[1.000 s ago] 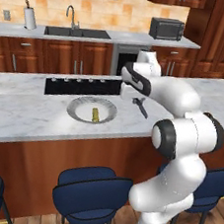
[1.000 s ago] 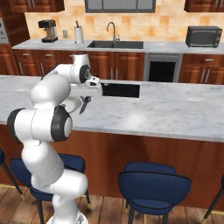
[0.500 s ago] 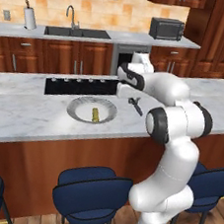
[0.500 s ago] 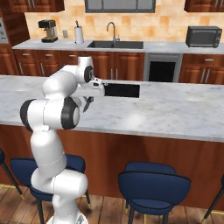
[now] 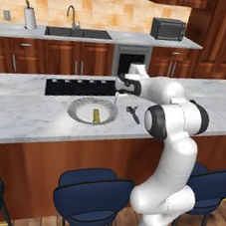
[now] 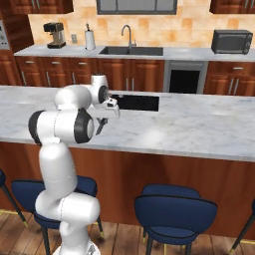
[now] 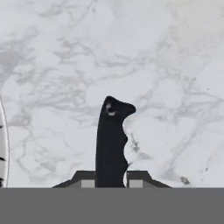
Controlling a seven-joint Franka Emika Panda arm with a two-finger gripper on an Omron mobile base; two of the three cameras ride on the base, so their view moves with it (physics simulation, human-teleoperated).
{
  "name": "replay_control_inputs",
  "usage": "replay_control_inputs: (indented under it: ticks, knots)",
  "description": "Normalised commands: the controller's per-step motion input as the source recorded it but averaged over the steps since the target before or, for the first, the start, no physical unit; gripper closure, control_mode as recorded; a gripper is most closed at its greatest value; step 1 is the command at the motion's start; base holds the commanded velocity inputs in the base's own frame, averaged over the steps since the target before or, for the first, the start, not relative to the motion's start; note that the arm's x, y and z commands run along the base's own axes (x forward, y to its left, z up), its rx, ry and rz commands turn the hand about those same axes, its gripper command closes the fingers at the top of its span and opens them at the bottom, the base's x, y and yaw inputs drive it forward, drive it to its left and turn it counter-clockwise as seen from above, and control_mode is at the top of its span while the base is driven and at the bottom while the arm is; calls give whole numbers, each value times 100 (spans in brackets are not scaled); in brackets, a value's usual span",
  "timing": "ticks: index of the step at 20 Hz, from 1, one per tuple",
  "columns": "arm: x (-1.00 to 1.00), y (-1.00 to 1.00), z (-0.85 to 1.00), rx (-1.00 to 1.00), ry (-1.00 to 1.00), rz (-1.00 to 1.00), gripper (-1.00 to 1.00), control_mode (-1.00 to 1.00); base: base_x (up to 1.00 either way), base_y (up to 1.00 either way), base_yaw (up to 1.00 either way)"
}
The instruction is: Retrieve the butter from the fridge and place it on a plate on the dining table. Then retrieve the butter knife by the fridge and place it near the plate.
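Right now my gripper (image 7: 110,179) is clamped on the slender black butter knife (image 7: 110,140), over the white-grey veined marble dining table (image 7: 175,78). Just to its side sits the round white-grey plate (image 5: 79,115) holding the small yellow butter stick (image 5: 96,116). I judge this the last step: lower and let go beside it.

Far counter: sink (image 5: 78,32) with faucet (image 5: 72,15), paper towel roll (image 5: 30,18) at left, microwave (image 5: 168,29) at right. Coffee maker (image 6: 54,35) at far left. Blue stools (image 5: 94,192) stand along the near side.
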Motion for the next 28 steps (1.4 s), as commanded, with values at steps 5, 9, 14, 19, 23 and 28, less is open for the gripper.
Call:
replay_control_inputs:
  ticks: [5, 9, 14, 19, 23, 28]
  knots:
    - [11, 0, -48, 0, 0, 0, 100, -100, 0, 0, 0]
    - [16, 0, -41, 0, 0, 0, 100, -100, 0, 0, 0]
    - [17, 0, -17, 0, 0, 0, 100, -100, 0, 0, 0]
    - [1, 10, -9, 0, 0, 0, -100, -100, 0, 0, 0]
    - [0, 0, 0, 0, 0, 0, -100, -100, 0, 0, 0]
    - [-1, 0, 8, 0, 0, 0, -100, -100, 0, 0, 0]
